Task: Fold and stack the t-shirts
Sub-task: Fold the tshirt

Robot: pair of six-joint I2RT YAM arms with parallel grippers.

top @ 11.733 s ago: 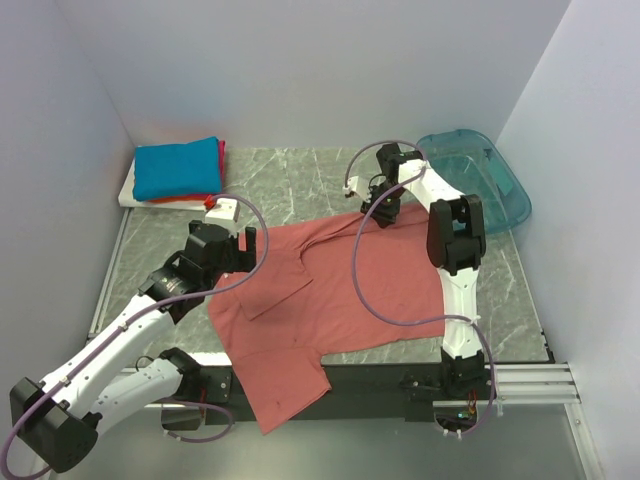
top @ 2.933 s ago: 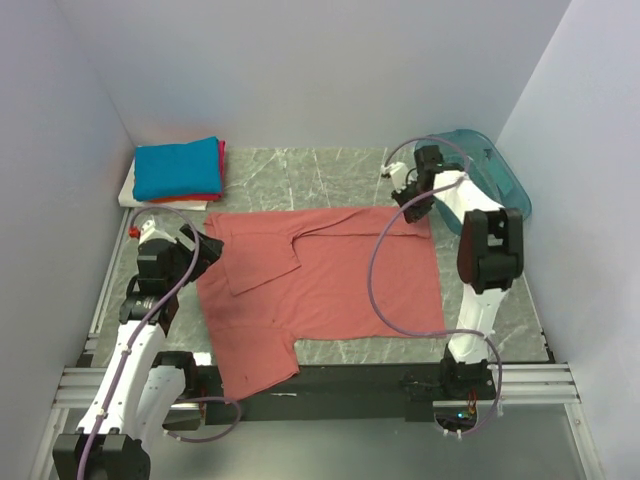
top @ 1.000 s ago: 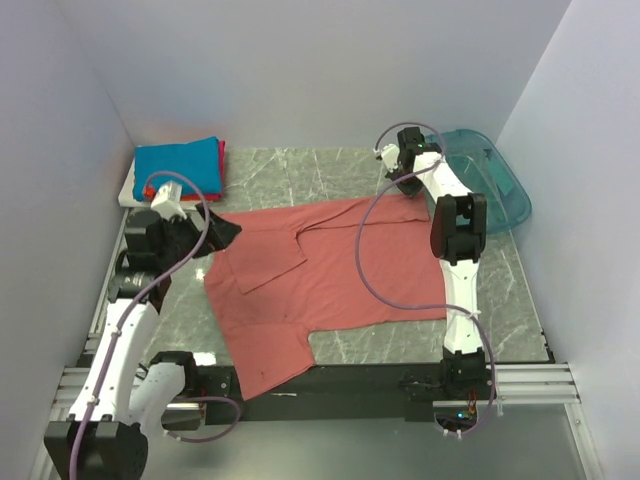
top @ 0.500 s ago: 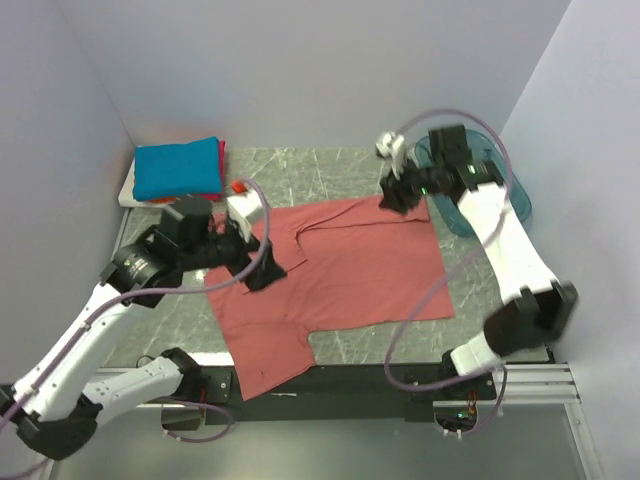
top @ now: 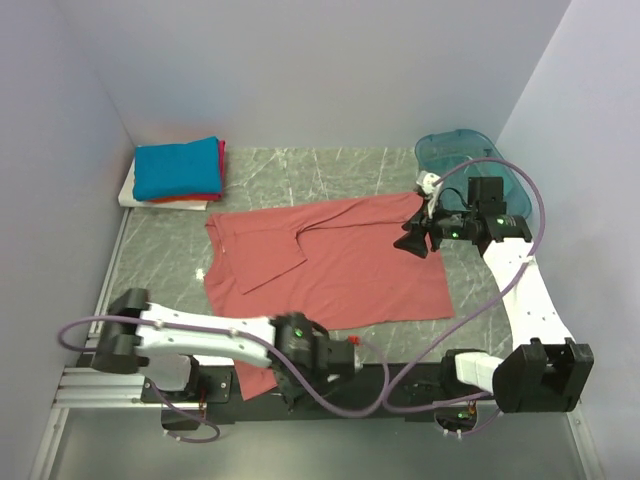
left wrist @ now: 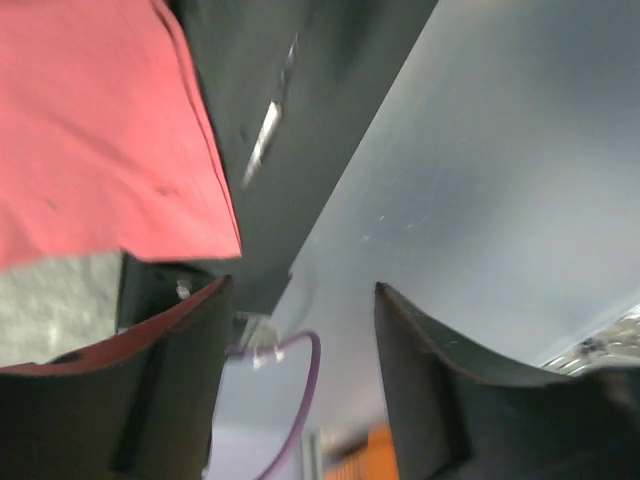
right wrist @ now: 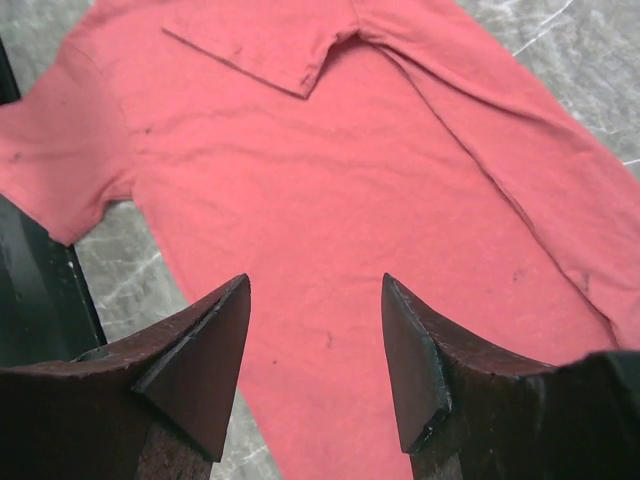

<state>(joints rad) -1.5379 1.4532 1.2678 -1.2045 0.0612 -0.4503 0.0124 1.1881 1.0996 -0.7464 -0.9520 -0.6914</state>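
Salmon shirt (top: 330, 265) spread, blue stack (top: 178, 168) only overhead

light: bright, even | shadows: soft | left wrist view: motion-blurred

bin: translucent teal tub (top: 455, 150) sits in my far right corner, on the table near the right wall | table: grey marbled top (top: 300, 175) | walls: plain pale lavender (top: 300, 70), closing me in on three sides | near edge: black strip (right wrist: 30, 300) runs along the table's front
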